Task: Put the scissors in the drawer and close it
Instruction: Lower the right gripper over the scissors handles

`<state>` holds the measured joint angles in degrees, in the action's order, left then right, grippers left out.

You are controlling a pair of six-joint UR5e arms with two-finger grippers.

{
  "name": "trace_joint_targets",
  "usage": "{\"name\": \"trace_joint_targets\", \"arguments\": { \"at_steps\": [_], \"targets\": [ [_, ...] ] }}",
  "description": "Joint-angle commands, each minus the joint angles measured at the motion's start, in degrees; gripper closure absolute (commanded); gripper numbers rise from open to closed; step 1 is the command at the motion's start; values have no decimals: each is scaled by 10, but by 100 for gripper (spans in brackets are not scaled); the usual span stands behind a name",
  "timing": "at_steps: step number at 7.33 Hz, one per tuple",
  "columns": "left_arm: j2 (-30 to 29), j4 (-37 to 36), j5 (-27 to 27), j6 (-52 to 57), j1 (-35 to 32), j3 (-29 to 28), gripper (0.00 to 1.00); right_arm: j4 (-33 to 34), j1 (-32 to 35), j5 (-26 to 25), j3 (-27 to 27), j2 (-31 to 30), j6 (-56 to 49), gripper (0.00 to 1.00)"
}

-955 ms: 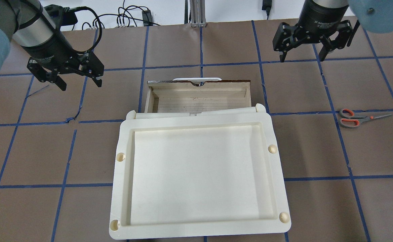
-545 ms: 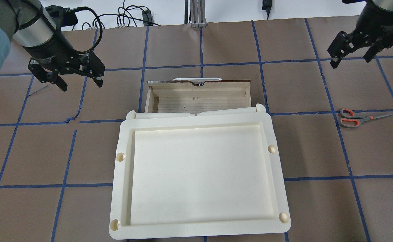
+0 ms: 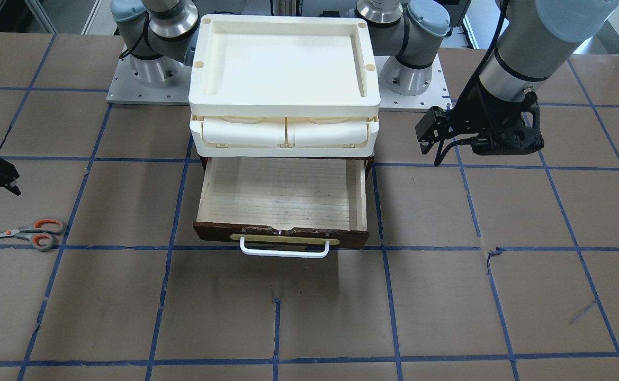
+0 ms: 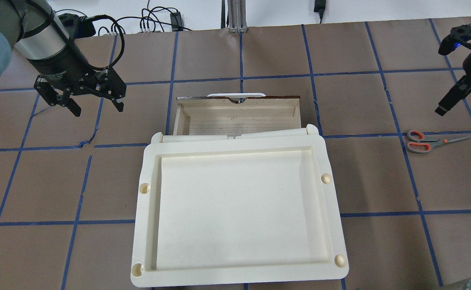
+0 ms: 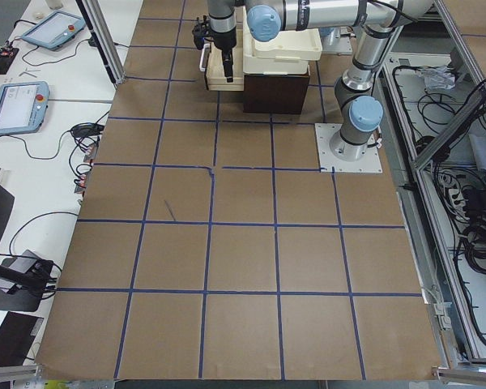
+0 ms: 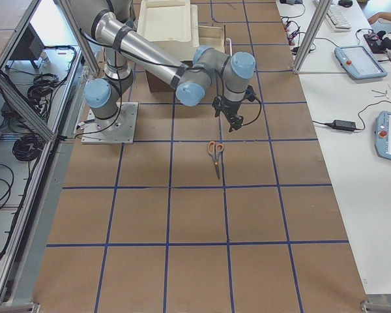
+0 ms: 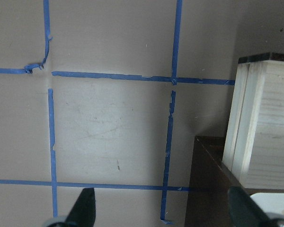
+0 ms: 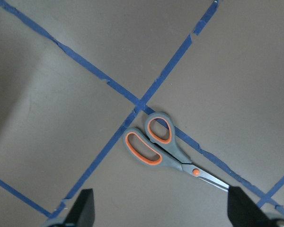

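The scissors (image 4: pixel 424 141) with grey-and-orange handles lie flat on the brown table at the right; they also show in the front view (image 3: pixel 28 233) and the right wrist view (image 8: pixel 165 146). The drawer (image 4: pixel 239 121) is pulled open and empty, its pale wood floor and white bar handle clear in the front view (image 3: pixel 283 190). My right gripper (image 4: pixel 447 105) hangs open above the table just beyond the scissors, and in the right wrist view (image 8: pixel 163 210) the scissors lie between its fingers, lower down. My left gripper (image 4: pixel 97 108) is open and empty, left of the drawer.
A cream plastic tray (image 4: pixel 148 209) sits on top of the cabinet, above two cream flap compartments (image 3: pixel 283 132). Blue tape lines grid the brown table. The drawer's side wall (image 7: pixel 270 132) shows at the right of the left wrist view.
My right gripper has swung to the right and down toward the scissors, turning edge-on to the overhead camera. My left gripper has barely shifted. Scissors and drawer have not moved.
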<state>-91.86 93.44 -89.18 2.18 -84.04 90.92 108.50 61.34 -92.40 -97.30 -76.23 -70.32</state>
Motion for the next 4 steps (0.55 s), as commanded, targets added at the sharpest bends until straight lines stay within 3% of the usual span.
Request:
{"name": "trace_joint_targets", "arguments": {
  "at_steps": [1, 4],
  "targets": [
    [-1, 2, 1, 5, 0, 0, 0, 154, -28, 2, -78, 5, -232, 0],
    [2, 3, -3, -1, 0, 2, 0, 285, -71, 45, -179, 15, -417, 0]
  ]
}}
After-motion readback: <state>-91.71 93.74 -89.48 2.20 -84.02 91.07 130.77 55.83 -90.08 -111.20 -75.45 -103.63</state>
